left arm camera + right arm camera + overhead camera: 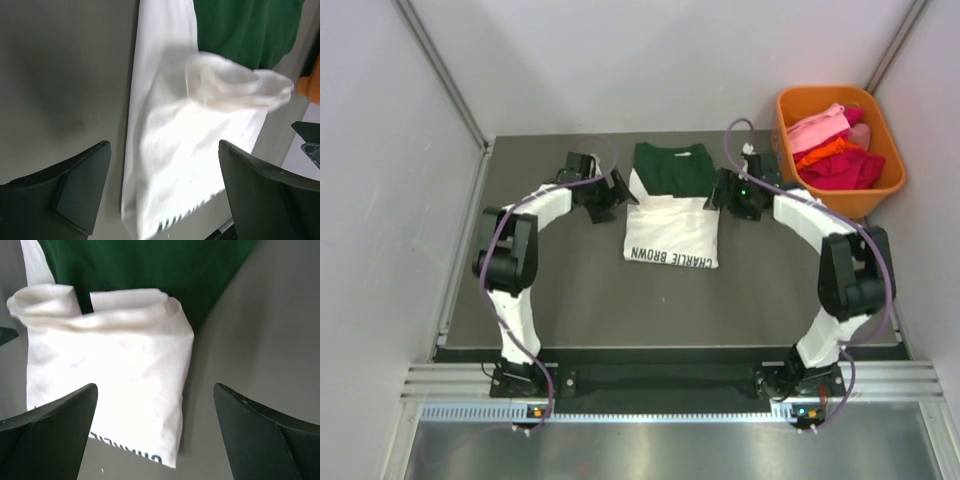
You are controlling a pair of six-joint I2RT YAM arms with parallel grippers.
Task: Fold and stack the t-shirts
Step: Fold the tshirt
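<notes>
The cream-white and dark green t-shirt (672, 235) lies folded on the dark table (570, 300), and the black words CHARLIE BROWN run along the edge of it that is closest to the arm bases. The dark green collar end of the same t-shirt (672, 168) lies flat just behind the white part. The white part's far edge is folded over the green part. In the wrist views that far edge of the white part is puffed up in a loose, soft roll and is not lying flat. The left gripper (165, 185) is just beside the white part's left side, up near the puffy edge. Its two fingers (82, 192) are spread wide apart with nothing held between them, and the white cloth shows below the gap. The right gripper (155, 412) is just beside the white part's right side, across from the left one. Its fingers (260, 435) are wide apart too and hold nothing. An orange basket (883, 203) stands well off to the right of the shirt, and it holds pink, red and orange clothes
</notes>
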